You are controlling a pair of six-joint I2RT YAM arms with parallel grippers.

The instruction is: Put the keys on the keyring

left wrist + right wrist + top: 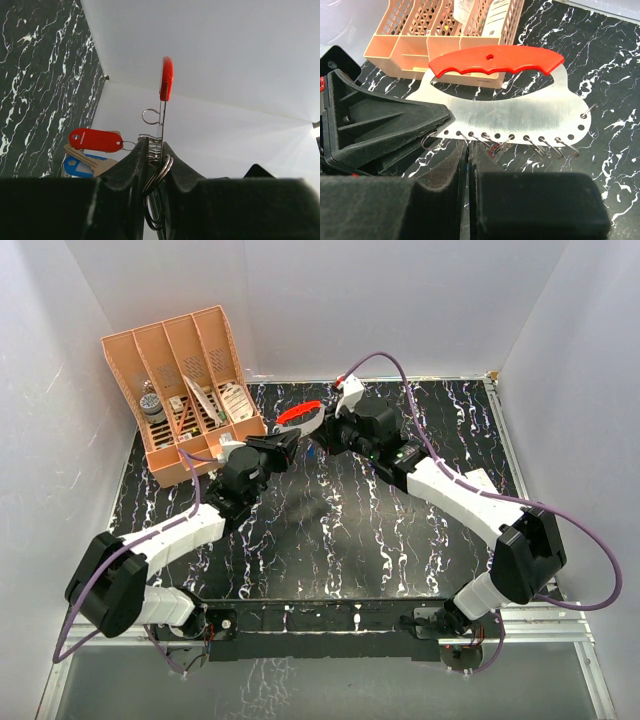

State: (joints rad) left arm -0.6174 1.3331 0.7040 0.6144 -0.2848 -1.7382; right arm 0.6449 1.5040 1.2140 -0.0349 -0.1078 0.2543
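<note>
The step in hand looked like hooking the keys onto the keyring, up in the air above the black table [330, 540].

The right gripper [467, 150] was squeezed shut. It seemed to pinch the bottom edge of the keyring [520, 117]. The keyring was a flat shiny metal plate with a red handle on top. Along its bottom ran a row of little holes with wire hooks [540, 145]. The plate stood up right above the right gripper's fingertips.

The left gripper [155, 150] was almost closed too. Between its fingers [130, 170] sat a round silvery wire ring [159, 175]. The plate's thin edge rose straight up from the same gap.

Just to the left of those fingers hung the small key with a red plastic head [95, 140]. Under it hung the small key with a blue head [79, 165]. They seemed to hang from another ring, but I could not tell if the ring was on a hook yet.

I think the job was not done. The next move would need a slow, tiny push to slide the ring onto a hook. The right gripper would have to hold the plate very steady.
</note>
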